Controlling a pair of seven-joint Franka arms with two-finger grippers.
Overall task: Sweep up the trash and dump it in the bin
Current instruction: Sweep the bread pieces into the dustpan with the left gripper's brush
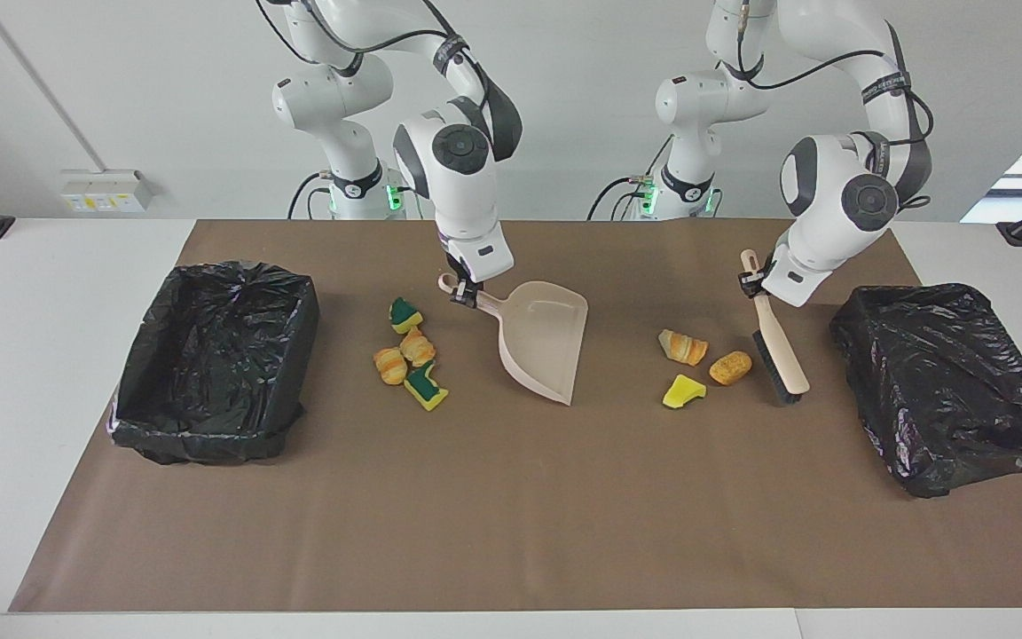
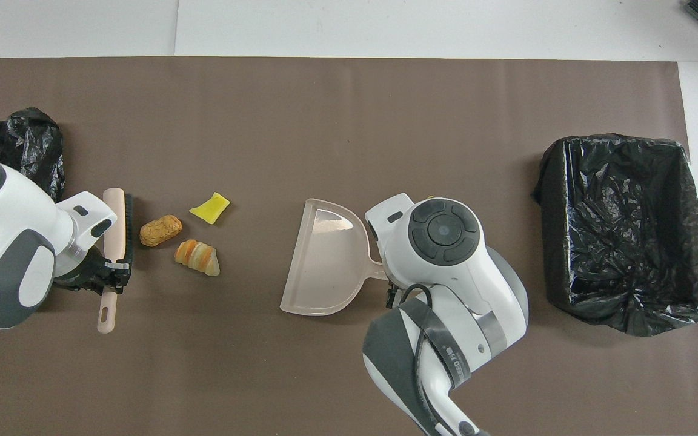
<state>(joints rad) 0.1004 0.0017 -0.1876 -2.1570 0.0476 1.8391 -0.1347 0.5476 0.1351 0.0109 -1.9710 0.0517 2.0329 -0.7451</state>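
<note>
Right pincer (image 1: 467, 297) clamps the beige plastic dustpan (image 1: 545, 348), mouth toward three trash scraps (image 1: 697, 362); left pincer (image 1: 752, 284) grips the beige bristle brush (image 1: 777, 346) just beside them, ready to sweep.

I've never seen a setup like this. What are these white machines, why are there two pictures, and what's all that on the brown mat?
They are two robot arms. One picture faces them across the table; the other looks down from above them. The right gripper holds a beige dustpan by its handle; the left gripper holds a brush. On the mat lie two groups of trash: four bits and three bits. A black-lined bin sits at the right arm's end, another bin at the left arm's end.
</note>
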